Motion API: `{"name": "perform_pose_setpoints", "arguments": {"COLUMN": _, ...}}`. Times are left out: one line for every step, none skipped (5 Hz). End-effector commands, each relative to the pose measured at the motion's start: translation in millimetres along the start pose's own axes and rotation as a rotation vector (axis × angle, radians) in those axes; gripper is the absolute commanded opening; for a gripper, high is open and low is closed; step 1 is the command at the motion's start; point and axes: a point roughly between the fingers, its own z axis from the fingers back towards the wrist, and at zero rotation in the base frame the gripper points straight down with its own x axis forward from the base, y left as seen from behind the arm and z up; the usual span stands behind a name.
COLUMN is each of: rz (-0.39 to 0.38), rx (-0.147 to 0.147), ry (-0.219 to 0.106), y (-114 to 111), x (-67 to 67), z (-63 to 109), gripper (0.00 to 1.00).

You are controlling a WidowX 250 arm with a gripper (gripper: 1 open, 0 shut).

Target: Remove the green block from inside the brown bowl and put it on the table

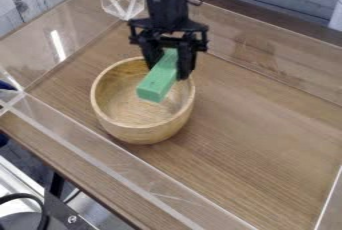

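My gripper (168, 66) hangs over the back part of the brown bowl (112, 114), shut on the upper end of the green block (159, 79). The block is a bright green bar, tilted, with its lower end hanging over the bowl's hollow and lifted off the bottom. The bowl is round, light tan wood, and stands on the wood-grain table (254, 124) left of the middle. The black arm comes down from the top of the view.
Low clear acrylic walls (80, 159) run along the table's edges. Bare wood-grain surface lies to the right of and behind the bowl. A white plank surface shows beyond the far left wall.
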Motion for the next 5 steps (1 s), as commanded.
{"name": "perform_pose_setpoints", "arguments": {"rz": -0.050, "rx": -0.005, "ry": -0.086, "y": -25.5, "x": 9.5, "z": 23.8, "gripper": 0.00}}
{"name": "perform_pose_setpoints", "arguments": {"rz": -0.094, "rx": -0.009, "ry": -0.076, "y": -54.1, "x": 10.7, "z": 14.9, "gripper": 0.00}}
{"name": "perform_pose_setpoints", "arguments": {"rz": -0.134, "rx": -0.011, "ry": -0.063, "y": -75.9, "x": 9.1, "z": 5.0, "gripper": 0.00}}
{"name": "perform_pose_setpoints", "arguments": {"rz": -0.161, "rx": -0.010, "ry": -0.046, "y": -83.6, "x": 5.8, "z": -5.3, "gripper": 0.00}}
{"name": "perform_pose_setpoints", "arguments": {"rz": -0.190, "rx": -0.004, "ry": -0.026, "y": -90.7, "x": 2.7, "z": -19.1, "gripper": 0.00}}
